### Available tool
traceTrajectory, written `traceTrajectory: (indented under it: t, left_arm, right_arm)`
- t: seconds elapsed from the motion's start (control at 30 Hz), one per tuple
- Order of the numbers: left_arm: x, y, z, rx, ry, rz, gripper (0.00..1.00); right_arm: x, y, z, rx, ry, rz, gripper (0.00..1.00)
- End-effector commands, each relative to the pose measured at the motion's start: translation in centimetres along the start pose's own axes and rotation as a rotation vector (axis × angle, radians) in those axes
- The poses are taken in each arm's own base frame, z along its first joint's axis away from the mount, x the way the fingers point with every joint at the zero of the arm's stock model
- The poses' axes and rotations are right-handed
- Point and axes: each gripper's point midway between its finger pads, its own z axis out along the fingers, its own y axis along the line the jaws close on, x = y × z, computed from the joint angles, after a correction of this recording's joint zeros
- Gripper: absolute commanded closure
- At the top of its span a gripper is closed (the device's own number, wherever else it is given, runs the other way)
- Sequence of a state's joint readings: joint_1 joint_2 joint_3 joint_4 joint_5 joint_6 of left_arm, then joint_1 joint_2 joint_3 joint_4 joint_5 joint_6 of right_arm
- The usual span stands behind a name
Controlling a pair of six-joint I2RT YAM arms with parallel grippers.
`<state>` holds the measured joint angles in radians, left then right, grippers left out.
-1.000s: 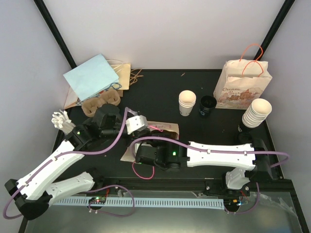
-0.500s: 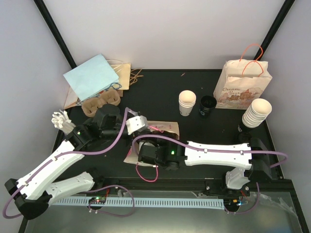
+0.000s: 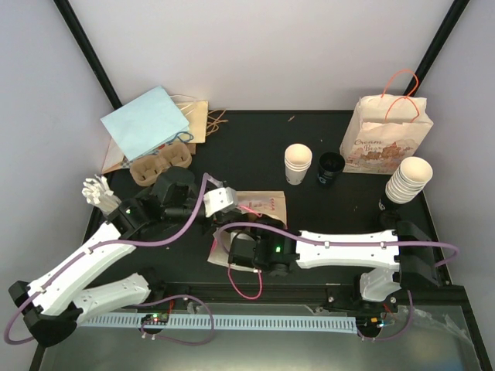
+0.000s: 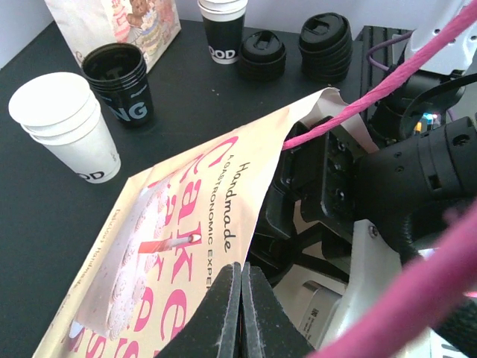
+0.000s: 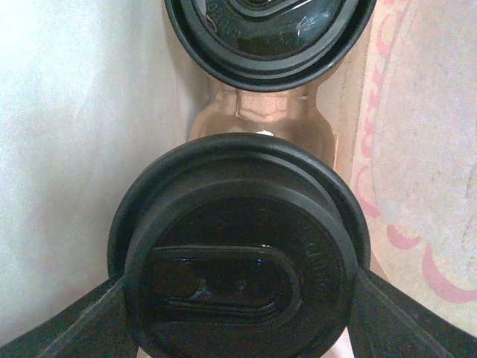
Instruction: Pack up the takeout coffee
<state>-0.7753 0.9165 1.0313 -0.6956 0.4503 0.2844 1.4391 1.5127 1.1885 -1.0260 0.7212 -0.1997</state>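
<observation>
Matt printed paper bag (image 4: 186,246); glossy, smooth black plastic lid (image 5: 238,253); smooth white paper cups (image 4: 63,123); matt black table (image 3: 255,139).

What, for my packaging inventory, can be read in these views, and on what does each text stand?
"Handmade", "A GASTRONOMIC EXPE" (cut off): paper bag.
"Cake", pink: same bag.
"NG" (partly hidden): black cup stack.
"OD" (partly hidden): white cup stack.
"OOD": black cup at the back.
Script on the standing bag: too blurred.
Embossing on the lidded cup: unreadable.
</observation>
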Motion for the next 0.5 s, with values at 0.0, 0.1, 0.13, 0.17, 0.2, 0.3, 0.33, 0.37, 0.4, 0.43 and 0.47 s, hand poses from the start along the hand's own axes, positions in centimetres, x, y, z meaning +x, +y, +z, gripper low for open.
traceTrajectory:
  t: [0.0,0.1,0.13,0.17,0.2,0.3,0.33,0.37,0.4,0.43,0.47]
  left_arm:
    - [-1.5,-1.2,-0.5,0.055,-0.029,0.021,0.98]
    - [-1.7,-1.9,-0.6,0.084,-0.030,0.012,0.98]
    - [-1.7,-2.0,-0.6,0.088,-0.028,0.005,0.99]
    - [-1.8,-2.1,-0.6,0.093,-0.027,0.000,0.98]
    - [-1.8,-2.2,-0.7,0.097,-0.027,-0.008,0.98]
    - [-2.3,-2.5,-1.0,0.109,-0.035,-0.039,0.98]
    - [-2.5,-2.6,-1.0,0.113,-0.039,-0.057,0.98]
    - [-2.8,-2.8,-1.2,0.121,-0.045,-0.067,0.99]
    - [-3.0,-3.0,-1.2,0.131,-0.048,-0.076,0.99]
    - [-3.2,-3.2,-1.4,0.139,-0.053,-0.081,0.98]
    - [-3.4,-3.4,-1.5,0.145,-0.054,-0.084,0.98]
  right_arm:
    - [-0.2,-1.2,0.1,0.071,-0.025,0.045,0.48]
    - [-0.4,-1.6,0.6,0.120,-0.028,0.044,0.48]
    - [-0.3,-1.9,0.8,0.141,-0.026,0.045,0.48]
    - [-0.4,-2.0,0.8,0.153,-0.028,0.045,0.48]
    - [-0.5,-2.1,0.9,0.159,-0.032,0.046,0.48]
    - [-0.9,-2.5,0.8,0.172,-0.047,0.053,0.48]
    - [-1.0,-2.5,0.8,0.170,-0.051,0.054,0.48]
    - [-1.0,-2.5,0.7,0.163,-0.051,0.053,0.48]
    - [-1.0,-2.4,0.7,0.154,-0.044,0.050,0.48]
    - [-0.9,-2.2,0.7,0.142,-0.033,0.049,0.48]
    - [-0.6,-2.1,0.7,0.132,-0.019,0.048,0.48]
